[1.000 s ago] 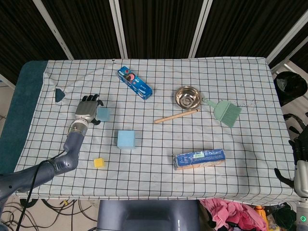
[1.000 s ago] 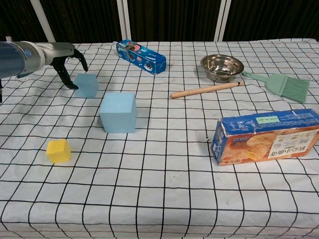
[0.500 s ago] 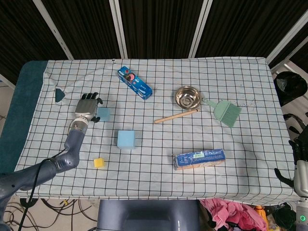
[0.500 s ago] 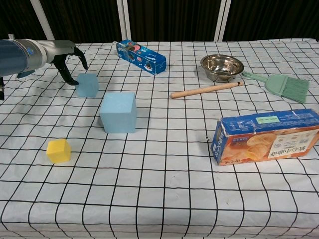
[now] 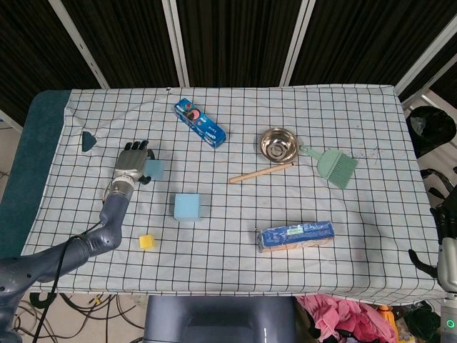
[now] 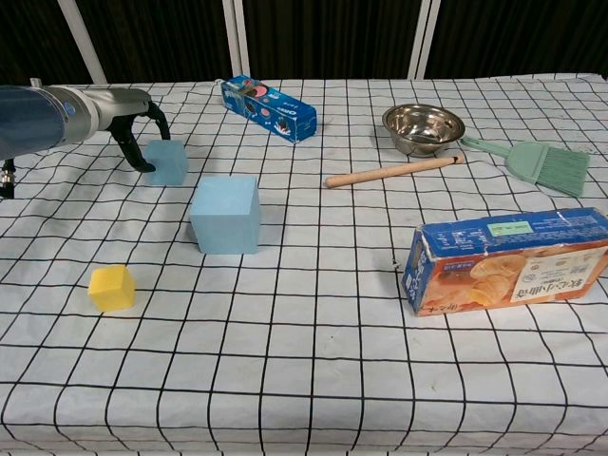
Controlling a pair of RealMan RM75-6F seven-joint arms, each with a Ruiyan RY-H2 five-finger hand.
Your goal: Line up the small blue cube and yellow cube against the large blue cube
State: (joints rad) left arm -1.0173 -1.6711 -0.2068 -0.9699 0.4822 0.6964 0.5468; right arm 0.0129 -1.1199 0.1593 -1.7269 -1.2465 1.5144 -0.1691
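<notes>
The small blue cube [image 5: 154,168] [image 6: 167,161] sits on the checked cloth, behind and to the left of the large blue cube [image 5: 187,206] [image 6: 226,214]. My left hand [image 5: 131,163] [image 6: 128,106] is at the small cube's left side. Its dark fingers [image 6: 136,152] curve down and touch or nearly touch the cube's left face, with nothing gripped. The yellow cube [image 5: 146,241] [image 6: 111,287] lies alone near the front left. My right hand [image 5: 444,218] hangs off the table's right edge, partly cut by the frame, holding nothing.
A blue biscuit packet [image 5: 201,123] lies at the back. A steel bowl [image 5: 278,144], a wooden stick [image 5: 261,173] and a green brush [image 5: 334,165] are at the right. A blue-orange box [image 5: 295,236] lies near the front right.
My left hand has shifted slightly and its fingers have dropped closer against the small blue cube's left side. The cubes have hardly moved.
</notes>
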